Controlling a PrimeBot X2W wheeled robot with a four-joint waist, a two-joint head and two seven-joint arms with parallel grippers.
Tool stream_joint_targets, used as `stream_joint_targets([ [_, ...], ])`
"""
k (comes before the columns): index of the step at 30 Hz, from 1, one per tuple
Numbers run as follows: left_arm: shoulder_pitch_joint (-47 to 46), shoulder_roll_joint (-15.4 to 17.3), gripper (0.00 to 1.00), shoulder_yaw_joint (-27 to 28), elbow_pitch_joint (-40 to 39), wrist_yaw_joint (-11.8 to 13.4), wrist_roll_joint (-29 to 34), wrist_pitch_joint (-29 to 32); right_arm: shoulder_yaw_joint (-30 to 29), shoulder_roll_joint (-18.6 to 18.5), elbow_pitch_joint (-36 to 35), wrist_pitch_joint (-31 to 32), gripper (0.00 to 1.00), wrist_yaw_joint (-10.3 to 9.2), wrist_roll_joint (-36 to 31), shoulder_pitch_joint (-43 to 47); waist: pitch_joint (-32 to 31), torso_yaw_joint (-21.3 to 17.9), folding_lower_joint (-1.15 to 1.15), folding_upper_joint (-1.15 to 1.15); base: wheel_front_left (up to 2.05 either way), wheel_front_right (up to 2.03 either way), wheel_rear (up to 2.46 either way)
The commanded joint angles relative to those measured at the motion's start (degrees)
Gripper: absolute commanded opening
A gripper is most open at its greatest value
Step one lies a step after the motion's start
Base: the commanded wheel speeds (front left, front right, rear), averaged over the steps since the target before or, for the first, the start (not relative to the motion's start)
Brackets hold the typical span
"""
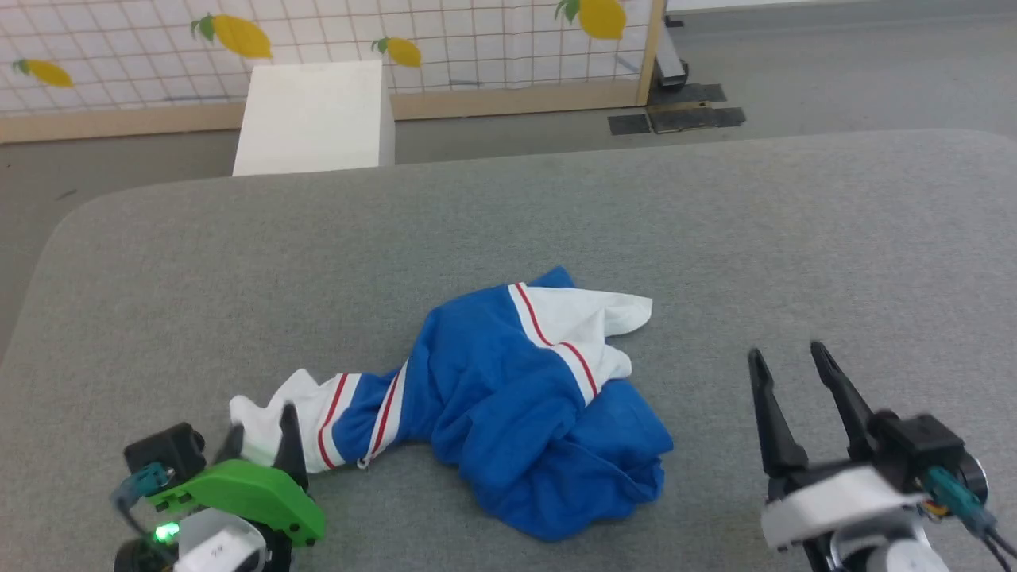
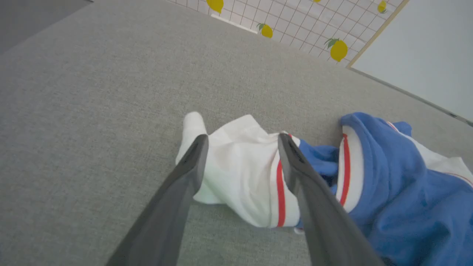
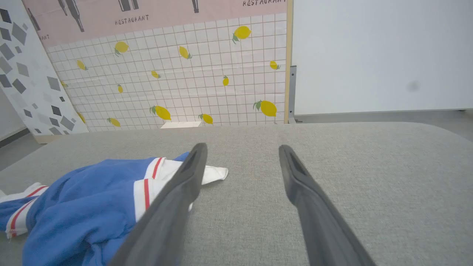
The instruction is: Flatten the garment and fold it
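The shirt lies in a crumpled heap toward the near edge of the grey cloth-covered counter, a little left of its middle. One white sleeve with red stripes is draped over the top of the blue bulk. The other sleeve trails out toward the near left corner, which I judge makes it the easiest part to catch and pull the heap open.

That is why I have my left claw there. Its fingers stand apart on either side of that sleeve's white end, with the cloth between them in the left wrist view, and they are not closed on it. My right claw is also spread wide, holding nothing, over bare counter just right of the heap. I'd say it is moving in to grip the white sleeve end at the heap's right.

I cannot make out the collar, the hem or any chest print, as the folds bury them. The left fingertips do not touch the counter. Both claw bodies are cut off at the head view's bottom edge.
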Motion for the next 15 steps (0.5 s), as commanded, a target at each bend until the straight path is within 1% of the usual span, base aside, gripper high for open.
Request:
stream_joint_targets([
  [1,-0.09,-0.44,1.0,0.3,-0.56,-1.06,0.84,-2.96,0.34,0.03,-0.46,0.63,1.0,-0.09,-0.83,-1.89,1.05,0.72,0.0,0.35,0.0,0.0,0.0],
  [3,-0.85,-0.86,1.0,0.48,-1.19,-2.99,2.34,-9.44,0.78,0.03,-0.16,2.51,1.0,-0.09,-2.15,-5.03,2.21,1.17,0.0,0.35,0.0,0.0,0.0],
  [6,-2.39,-1.55,1.0,0.94,-0.93,-5.14,4.11,-14.18,1.41,0.03,2.02,6.95,1.0,-0.09,-3.68,-10.01,3.93,1.95,0.0,0.35,0.0,0.0,0.0],
  [9,-4.64,-2.99,1.0,2.12,-1.4,-7.4,7.05,-15.43,1.58,0.03,6.33,12.88,1.0,-0.09,-4.96,-16.29,6.11,3.36,0.0,0.35,0.0,0.0,0.0],
  [13,-6.6,-6.74,1.0,6.46,-5.28,-10.52,12.94,-15.52,1.25,0.03,13.81,21.83,1.0,-0.09,-6.43,-23.52,8.93,5.29,0.0,0.35,0.0,0.0,0.0],
  [15,-7.05,-8.5,1.0,8.44,-6.64,-12.23,15.68,-15.53,1.46,-0.11,17.81,27.02,1.0,-0.09,-8.17,-26.61,10.31,6.27,0.0,0.35,0.0,0.0,0.0],
])
